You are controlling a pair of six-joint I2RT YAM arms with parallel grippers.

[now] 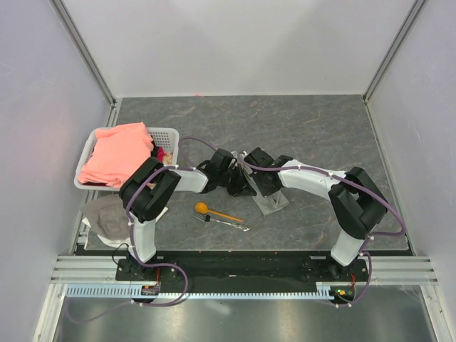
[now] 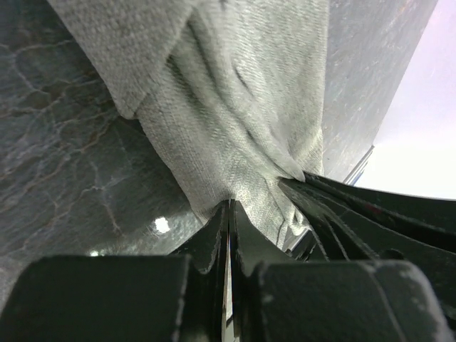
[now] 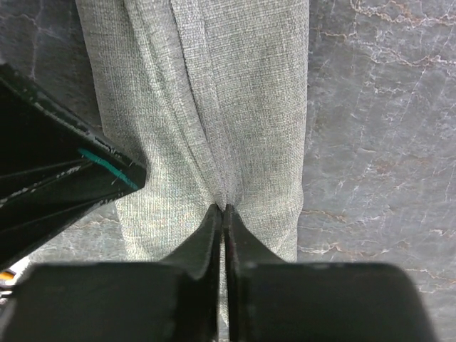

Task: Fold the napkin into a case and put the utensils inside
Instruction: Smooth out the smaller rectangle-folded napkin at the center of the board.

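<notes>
napkin (image 3: 214, 92): grey cloth, already folded down to a narrow strip with a crease running along it. it lies mid-table (image 1: 320, 135) right under both wrists.
left gripper (image 2: 229, 206): clamped tight on one edge of the napkin, with the cloth bunching into wrinkles at the tips.
right gripper (image 3: 224, 210): squeezed together too, nipping the middle fold at the near end of the strip.
step in hand: looks to me like the next fold, with both hands gripping the cloth.
doing it well: my guess is to lift both hands together and level, and hold the cloth lightly taut so the layers don't slide apart. then lay it flat, smooth out the bunched left side, and leave one end open for the cutlery.
spoon (image 1: 214, 211): orange, lying on the near side of the napkin and not touching it.
fork (image 1: 229, 223): metal, just beside the spoon. neither is in yet.
in the way: the two grippers are crowded almost against each other. pulling the cloth toward the arm bases could sweep the spoon and fork.
around: a white basket (image 1: 165, 134) at the far left holds a heaped pink cloth (image 1: 117, 153), and a grey rag (image 1: 107, 214) lies by the left arm. all are well apart, so no bother.
</notes>
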